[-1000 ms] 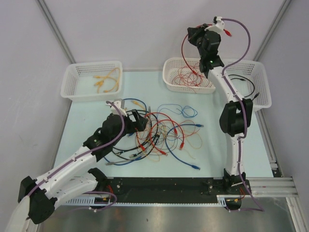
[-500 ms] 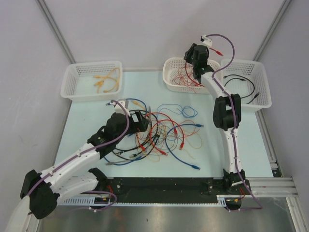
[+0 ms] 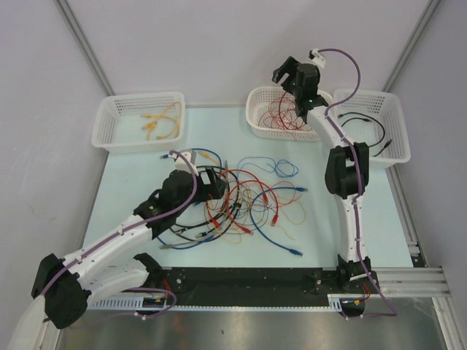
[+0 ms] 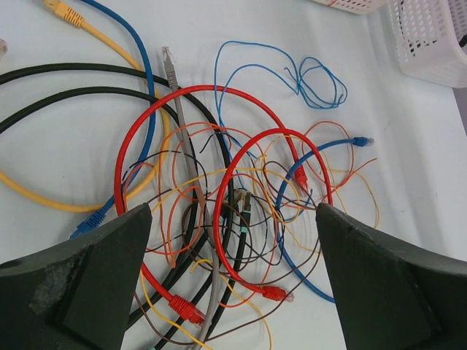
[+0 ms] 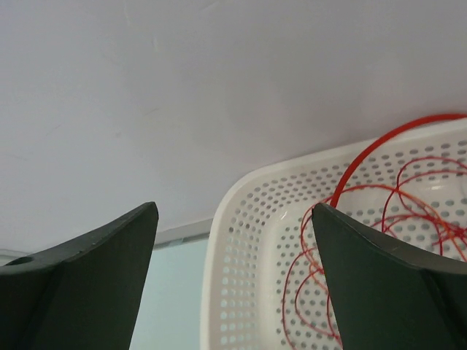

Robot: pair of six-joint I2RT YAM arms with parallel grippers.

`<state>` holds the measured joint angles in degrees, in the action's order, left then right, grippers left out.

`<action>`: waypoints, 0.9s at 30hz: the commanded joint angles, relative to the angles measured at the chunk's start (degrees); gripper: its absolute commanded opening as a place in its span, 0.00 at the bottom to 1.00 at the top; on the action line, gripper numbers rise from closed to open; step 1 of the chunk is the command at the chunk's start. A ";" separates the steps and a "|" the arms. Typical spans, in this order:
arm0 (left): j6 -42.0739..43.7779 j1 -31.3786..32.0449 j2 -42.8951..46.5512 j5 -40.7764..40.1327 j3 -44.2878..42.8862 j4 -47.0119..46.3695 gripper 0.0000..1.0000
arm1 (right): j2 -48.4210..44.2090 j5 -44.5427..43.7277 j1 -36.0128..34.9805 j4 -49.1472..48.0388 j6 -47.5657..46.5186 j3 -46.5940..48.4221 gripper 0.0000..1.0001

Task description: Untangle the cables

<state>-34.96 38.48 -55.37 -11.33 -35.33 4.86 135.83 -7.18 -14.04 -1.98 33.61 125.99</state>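
Thin red wires [image 3: 286, 117] lay in the upper-centre white plastic basket [image 3: 253, 117]. The multicoloured cable tangle [image 3: 244, 205] remained. The left gripper [image 4: 233, 284] and right gripper [image 5: 233, 277] gaped empty.

Readable text: none in any view.
Cables [image 3: 233, 200]: no legible print on sheaths or plugs.
Baskets [image 3: 139, 144]: no labels legible.

The right pincer [image 3: 286, 74], shut a second ago, now gapes low over the middle basket [image 3: 251, 109]; the red cable [image 3: 283, 115] it dangled lies inside.
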 commanded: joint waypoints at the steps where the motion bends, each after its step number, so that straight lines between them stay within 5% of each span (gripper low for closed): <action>1: -0.11 -0.25 2.55 0.44 -1.67 -1.26 0.99 | -15.03 0.06 -3.44 -4.52 1.56 -6.27 0.92; 8: -1.07 -0.33 5.80 -0.97 -1.85 0.84 1.00 | -32.70 -2.22 -10.12 -5.05 -5.47 -25.43 0.89; 13: -2.13 -0.33 7.65 -0.01 -1.32 2.60 1.00 | -33.44 -2.41 -8.82 6.69 -5.57 -28.52 0.83; 17: -2.74 -0.33 8.70 0.08 -0.44 4.53 1.00 | -36.42 -3.89 -10.12 5.06 -6.78 -34.57 0.79; 27: -3.19 -0.33 8.62 0.87 0.44 4.19 1.00 | -14.83 -2.40 -4.16 15.32 -6.90 -9.85 0.70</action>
<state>-37.15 38.48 -46.85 -11.57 -35.35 10.11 114.96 -9.61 -21.91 9.28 26.17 105.65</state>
